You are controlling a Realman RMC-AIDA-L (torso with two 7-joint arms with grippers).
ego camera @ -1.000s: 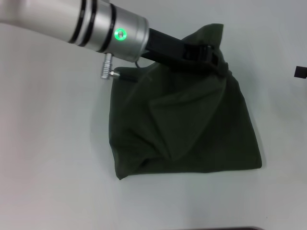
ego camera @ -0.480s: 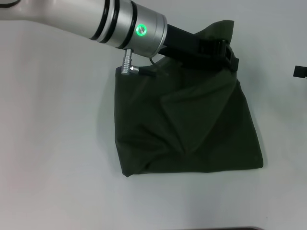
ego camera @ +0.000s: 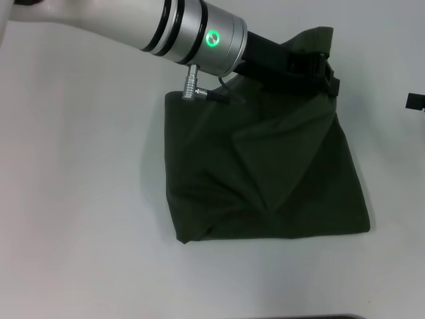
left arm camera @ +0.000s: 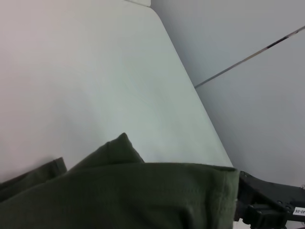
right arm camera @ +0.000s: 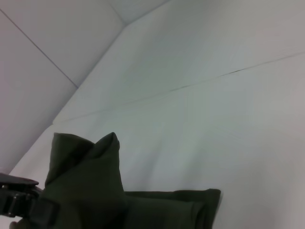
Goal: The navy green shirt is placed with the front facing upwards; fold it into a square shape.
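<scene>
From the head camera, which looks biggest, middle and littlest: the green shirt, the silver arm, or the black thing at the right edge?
1. the navy green shirt
2. the left arm, closer to the camera, so it looks extra big
3. the black thing

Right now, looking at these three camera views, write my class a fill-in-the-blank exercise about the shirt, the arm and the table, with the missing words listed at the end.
1. The navy green shirt lies on a table whose colour is ____.
2. The left claw grips the shirt's far ____ corner, as the robot sees it.
3. The ring light on the left arm's wrist glows ____.
4. The shirt's "FREE!" lettering is ____ in the head view.

Missing words: white; right; green; hidden
</scene>
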